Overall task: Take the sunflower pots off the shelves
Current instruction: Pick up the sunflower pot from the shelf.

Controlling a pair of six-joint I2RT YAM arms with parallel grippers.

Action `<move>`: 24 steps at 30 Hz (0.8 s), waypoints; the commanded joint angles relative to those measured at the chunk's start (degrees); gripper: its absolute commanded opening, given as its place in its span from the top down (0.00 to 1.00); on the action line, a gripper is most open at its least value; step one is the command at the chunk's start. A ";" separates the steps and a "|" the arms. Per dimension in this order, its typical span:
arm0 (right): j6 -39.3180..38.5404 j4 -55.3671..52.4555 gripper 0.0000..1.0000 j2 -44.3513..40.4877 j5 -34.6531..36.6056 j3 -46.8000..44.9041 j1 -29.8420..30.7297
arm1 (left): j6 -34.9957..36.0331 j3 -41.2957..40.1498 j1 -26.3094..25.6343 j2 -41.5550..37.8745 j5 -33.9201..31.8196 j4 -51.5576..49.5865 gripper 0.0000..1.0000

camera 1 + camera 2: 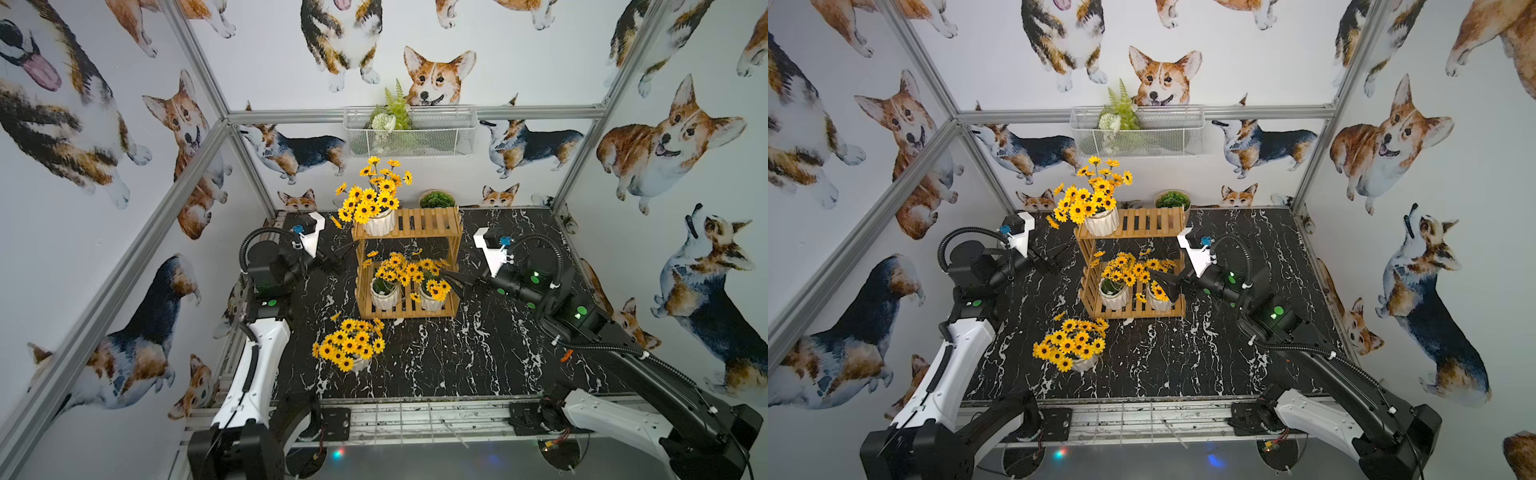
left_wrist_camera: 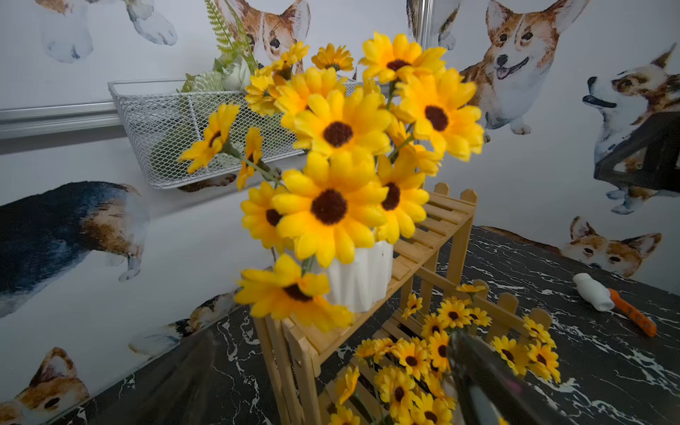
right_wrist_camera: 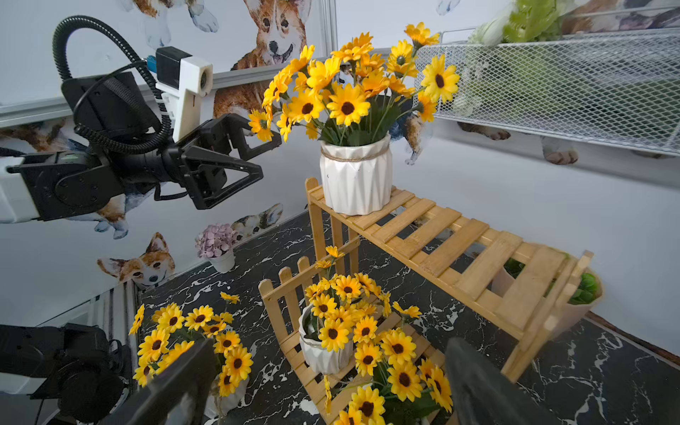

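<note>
Robot test cell, lab-type rig. Aluminium frame (image 1: 286, 116) boxes in corgi-print wall panels (image 1: 291, 50); black marble-pattern counter (image 1: 478, 357) inside; left arm (image 1: 257, 365) and right arm (image 1: 611, 415) mounted at its near edge, cable conduits (image 3: 58, 48) exposed.

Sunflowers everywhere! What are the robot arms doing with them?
Two robot arms are reaching near sunflower pots on the wooden shelves. One pot stands on the black table. The top pot is on the upper shelf, and two bottom pots are on the lower one. The left fingers are open beside the top pot. The right fingers are open by a bottom pot. Neither holds anything.
</note>
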 commanded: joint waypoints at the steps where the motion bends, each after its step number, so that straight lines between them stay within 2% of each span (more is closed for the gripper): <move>1: 0.78 -0.75 0.00 0.03 -1.77 1.38 -1.27 | 3.38 3.50 0.14 3.09 3.92 3.86 0.00; 7: 0.47 -1.83 0.00 0.90 -3.33 3.18 -3.06 | 4.79 7.94 0.14 8.24 8.77 2.62 0.00; 12: 0.35 -2.25 0.00 1.31 -4.47 4.23 -4.63 | 8.74 11.31 0.05 10.98 12.39 -3.06 0.00; 17: 0.95 -1.96 0.00 1.42 -5.42 4.49 -5.97 | 11.21 12.35 -0.04 12.42 13.40 -5.83 0.00; 24: 1.05 -1.96 0.00 1.71 -6.39 4.66 -7.00 | 10.78 13.20 -0.52 14.47 13.87 -4.65 0.00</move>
